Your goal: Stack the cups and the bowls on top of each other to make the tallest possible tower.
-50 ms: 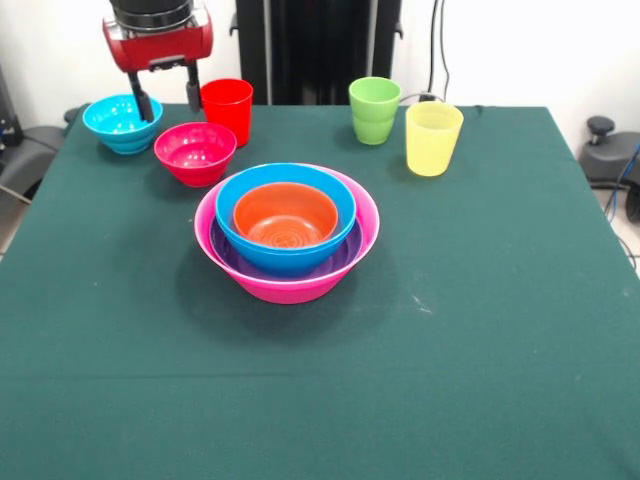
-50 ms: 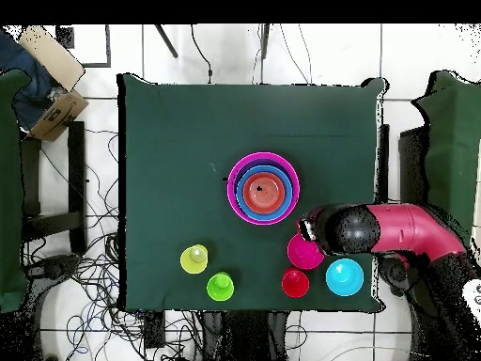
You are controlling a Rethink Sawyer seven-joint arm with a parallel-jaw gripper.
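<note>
— Where's the claw?
— I see the gripper (image 1: 166,100) upper left, fingers spread, empty, above the magenta bowl (image 1: 195,152).
— The tower?
— Centre frame: tower (image 1: 287,232), 4 bowls nested in pink.

A pile of bowls (image 1: 287,232) is set in the middle of the tabletop (image 1: 480,330), each bowl inside a bigger one. Behind it, to the left in the front view, two small bowls (image 1: 195,152) (image 1: 122,122) are placed side by side, with a cup (image 1: 228,108) just behind them. The hand (image 1: 166,98) is held above these. Two more cups (image 1: 375,110) (image 1: 433,138) are found behind the pile to the right, close together.
</note>
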